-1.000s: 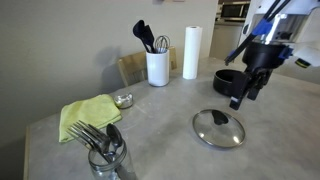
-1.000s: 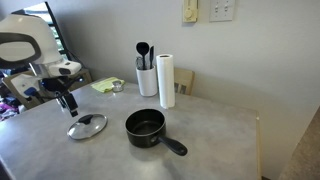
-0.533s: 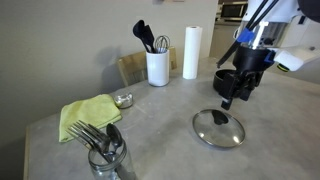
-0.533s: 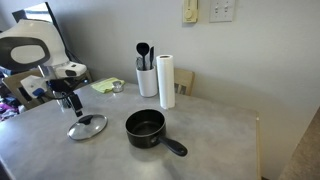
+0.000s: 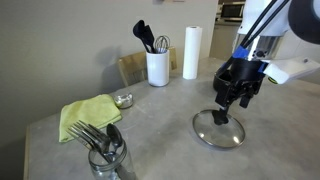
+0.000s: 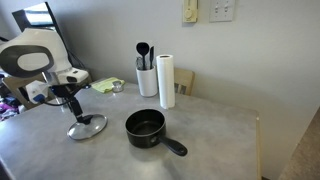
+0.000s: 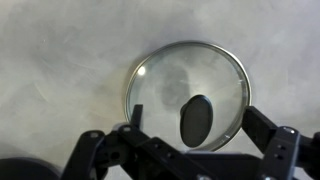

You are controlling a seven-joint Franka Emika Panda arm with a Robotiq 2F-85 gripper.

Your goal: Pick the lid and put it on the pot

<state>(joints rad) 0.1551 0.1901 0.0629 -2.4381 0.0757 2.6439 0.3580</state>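
Note:
The round glass lid with a metal rim and dark centre knob lies flat on the grey table, and it also shows in an exterior view. In the wrist view the lid fills the middle, its dark oval knob between my fingers. My gripper hangs open just above the lid and holds nothing; it shows too in an exterior view and the wrist view. The black pot with its long handle stands beside the lid, and is partly hidden behind my gripper.
A white utensil holder with dark utensils and a paper towel roll stand at the back. A green cloth, a small metal cup and a glass of forks sit near the other end. A wall rises behind the table.
My gripper has come down close above the lid's knob. The lid and pot have not moved.

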